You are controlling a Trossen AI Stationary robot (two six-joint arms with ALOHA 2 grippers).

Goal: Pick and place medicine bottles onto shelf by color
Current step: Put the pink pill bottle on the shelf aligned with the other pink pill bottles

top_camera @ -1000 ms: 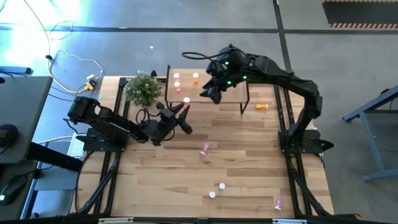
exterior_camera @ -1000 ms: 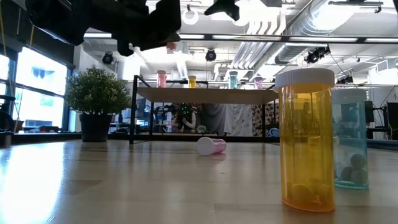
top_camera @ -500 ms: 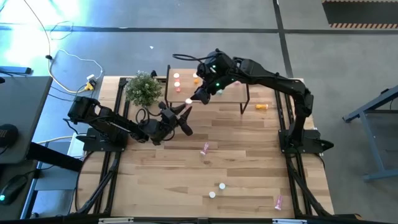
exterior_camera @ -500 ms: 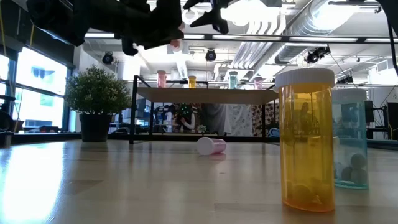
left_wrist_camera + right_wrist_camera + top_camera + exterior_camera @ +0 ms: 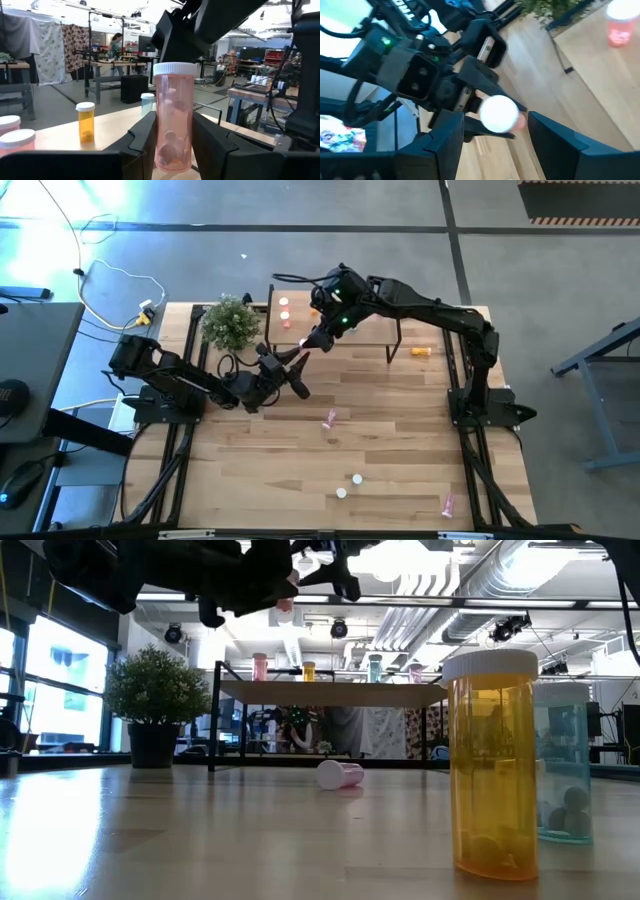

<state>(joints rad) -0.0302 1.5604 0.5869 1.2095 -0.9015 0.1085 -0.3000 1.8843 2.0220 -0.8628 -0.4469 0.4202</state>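
Your right arm reaches across the shelf [image 5: 375,330], and its right gripper [image 5: 492,132] hangs with fingers spread wide, one either side of the white cap of the pink bottle [image 5: 172,120], not touching it. Your left arm stretches raised from the table's [image 5: 400,470] left edge; the left gripper [image 5: 172,142] is clenched on that pink bottle, held upright just off the shelf's near-left corner. Beyond the left fingers an orange bottle [image 5: 85,121] stands on the shelf, with bare wood around it.
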